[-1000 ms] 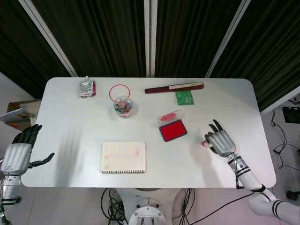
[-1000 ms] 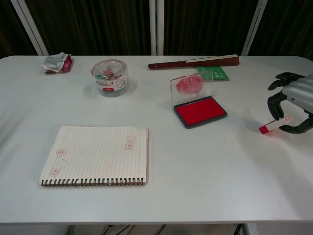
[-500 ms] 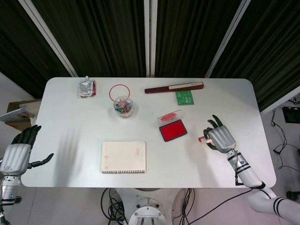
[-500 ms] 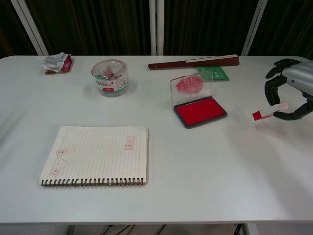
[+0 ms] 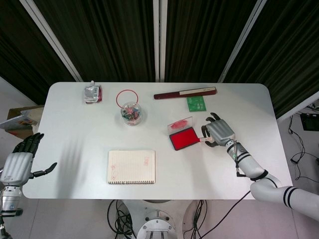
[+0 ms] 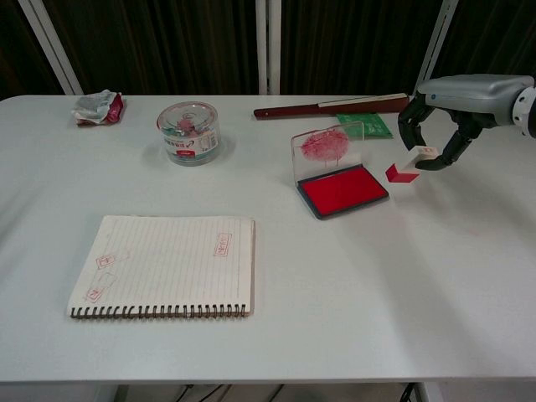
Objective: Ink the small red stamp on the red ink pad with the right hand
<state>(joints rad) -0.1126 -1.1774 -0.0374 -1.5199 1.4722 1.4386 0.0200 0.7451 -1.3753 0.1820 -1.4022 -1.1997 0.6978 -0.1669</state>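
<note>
My right hand (image 5: 218,132) (image 6: 456,113) holds the small red stamp (image 6: 409,164) (image 5: 201,140) above the table, red end pointing down and to the left. The stamp hangs just right of the red ink pad (image 6: 343,189) (image 5: 183,139), not touching it. The pad lies open mid-table, its clear lid (image 6: 327,145) standing up behind it with red smears. My left hand (image 5: 19,162) is open off the table's left edge, seen only in the head view.
A lined notebook (image 6: 166,265) with red stamp marks lies front left. A clear tub of clips (image 6: 189,132), a crumpled packet (image 6: 99,107), a closed fan (image 6: 332,106) and a green card (image 6: 365,126) sit toward the back.
My right hand has lifted the stamp off the table and carried it left and toward the back, from the right side to just beside the ink pad. The left hand stays still.
</note>
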